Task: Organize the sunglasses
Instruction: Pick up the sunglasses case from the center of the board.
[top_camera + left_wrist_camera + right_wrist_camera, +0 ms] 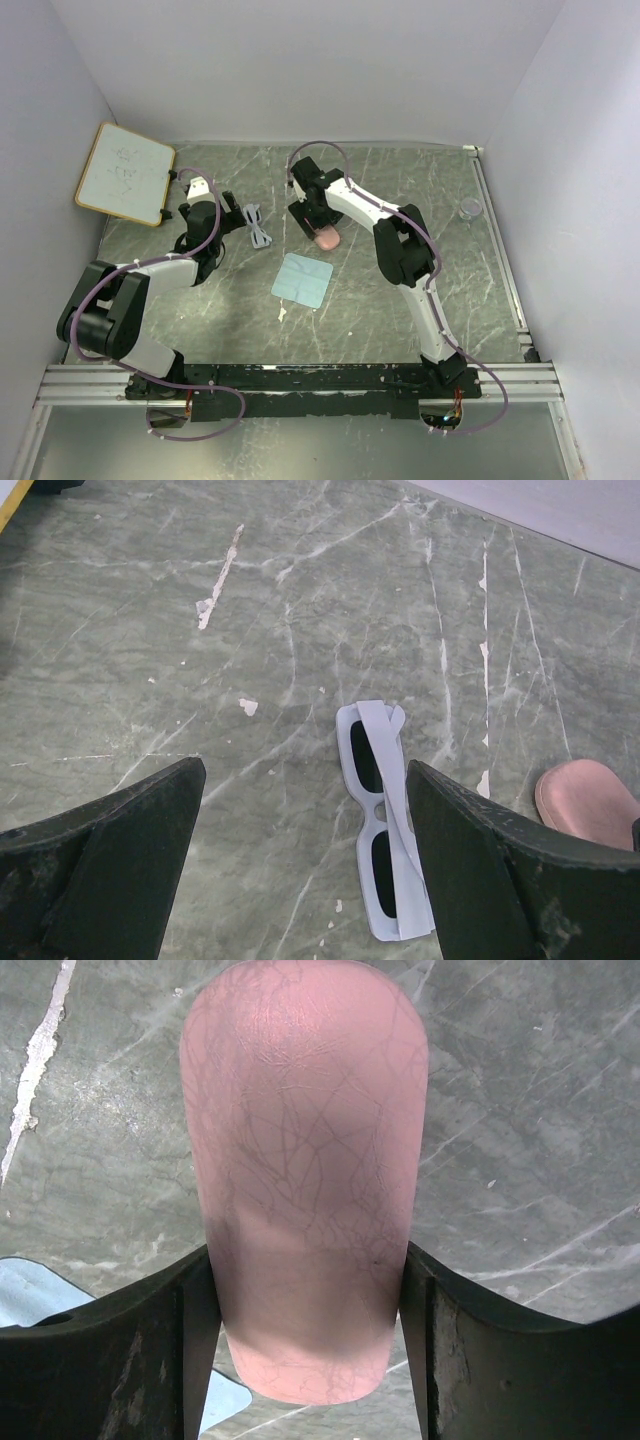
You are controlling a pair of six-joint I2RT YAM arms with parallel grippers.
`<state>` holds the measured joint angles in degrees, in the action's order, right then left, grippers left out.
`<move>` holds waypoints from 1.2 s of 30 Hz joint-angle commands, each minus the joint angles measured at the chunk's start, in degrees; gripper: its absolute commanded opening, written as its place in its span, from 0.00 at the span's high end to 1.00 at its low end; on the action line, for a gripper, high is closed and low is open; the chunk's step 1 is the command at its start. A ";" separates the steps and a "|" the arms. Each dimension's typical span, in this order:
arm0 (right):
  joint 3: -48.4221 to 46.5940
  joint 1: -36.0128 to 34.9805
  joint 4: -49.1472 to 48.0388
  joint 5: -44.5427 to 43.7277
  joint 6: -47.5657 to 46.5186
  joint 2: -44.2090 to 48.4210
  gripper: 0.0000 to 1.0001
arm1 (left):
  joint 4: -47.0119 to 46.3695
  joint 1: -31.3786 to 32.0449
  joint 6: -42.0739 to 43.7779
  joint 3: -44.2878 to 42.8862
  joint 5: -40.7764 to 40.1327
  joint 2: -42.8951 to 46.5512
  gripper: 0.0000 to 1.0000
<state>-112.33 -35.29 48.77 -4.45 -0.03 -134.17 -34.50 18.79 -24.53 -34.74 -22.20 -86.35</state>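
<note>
The sunglasses [259, 226] lie folded flat on the marble tabletop, pale grey-white frame with dark lenses. In the left wrist view the sunglasses [385, 830] sit just inside the right-hand finger [500, 880]. My left gripper [228, 222] hovers to the left of them, wide open and holding nothing [305, 770]. The pink case [327, 238] lies to their right, and my right gripper [322, 228] is down on it. In the right wrist view both fingers press the sides of the pink case [305, 1160] near its lower end, so my right gripper [307, 1252] is shut on it.
A pale blue cloth [302, 279] lies flat in front of the case, and its corner [25, 1290] shows under the right gripper. A whiteboard [125, 172] leans at the back left. A small clear cup [470, 208] stands at the right edge.
</note>
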 commanded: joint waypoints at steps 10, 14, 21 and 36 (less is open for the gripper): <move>-1.04 -0.65 1.19 0.25 -0.33 -2.19 0.52 | -2.15 -0.77 -0.93 0.56 1.45 1.11 0.06; -0.75 -0.70 0.92 0.19 -0.33 -2.00 0.71 | -2.15 -0.77 -0.95 0.60 1.57 1.06 0.07; -0.80 -0.75 0.62 -0.46 -0.23 -1.75 1.00 | -2.15 -0.77 -1.00 0.55 1.71 0.98 0.06; 5.48 -0.68 -6.69 -0.74 -0.70 6.17 1.00 | -2.17 -0.86 -1.09 0.64 1.72 0.91 0.06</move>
<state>-109.93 -35.51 46.13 -4.93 -0.12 -132.81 -34.50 18.57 -24.95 -34.74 -21.54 -86.35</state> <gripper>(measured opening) 0.615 0.936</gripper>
